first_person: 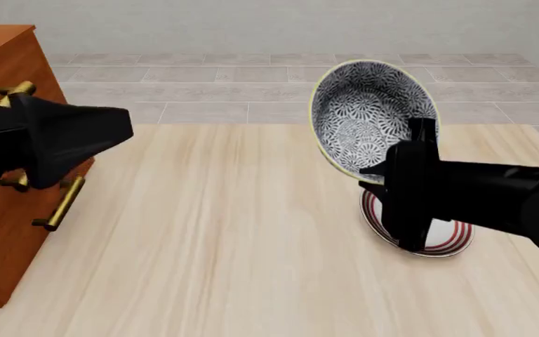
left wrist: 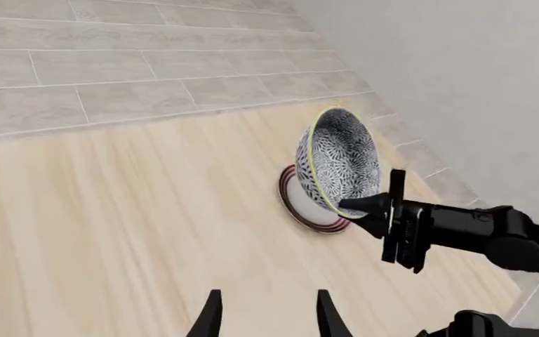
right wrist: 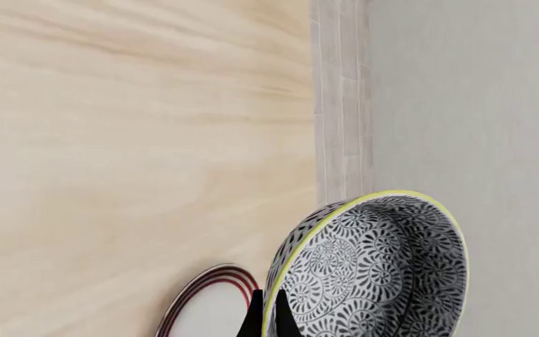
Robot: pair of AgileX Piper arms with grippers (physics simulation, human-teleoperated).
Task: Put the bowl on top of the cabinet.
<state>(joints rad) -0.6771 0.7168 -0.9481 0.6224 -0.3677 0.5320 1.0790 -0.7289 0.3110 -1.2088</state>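
With the bowl (first_person: 370, 116) pinched at one spot on its rim and tilted nearly on edge, slip risk judged high. Right gripper (first_person: 375, 175) closed on the lower rim, one finger inside, one outside; bowl held in the air above the red-ringed plate (first_person: 443, 242), clear of it, mouth turned toward the front camera. Nothing else seen bearing the load.

Possible failures from here:
- Rotation about the pinch point, since the bulk of the bowl sits above the grip; any quick swing toward the cabinet (first_person: 8, 210) likely to swivel or drop it.
- Drop onto the plate or table (first_person: 222, 239) if grip loosens mid-carry.
- Contact with the left arm, parked in front of the cabinet face and across the likely path.
- Rim catching the cabinet's top edge if lift too low; top sits well apart, at far left.
- Tilted release on top leading to a roll-off.

View differences:
- Front: only view with the cabinet and its brass handles; left gripper not discernible there.
- Left wrist: left gripper (left wrist: 267, 316) fingertips spread apart, nothing between them, hovering over bare table; also side profile of bowl standing off the plate.
- Right wrist: finger (right wrist: 253, 316) tips straddling the yellow rim, closest look at the grip; cabinet absent.
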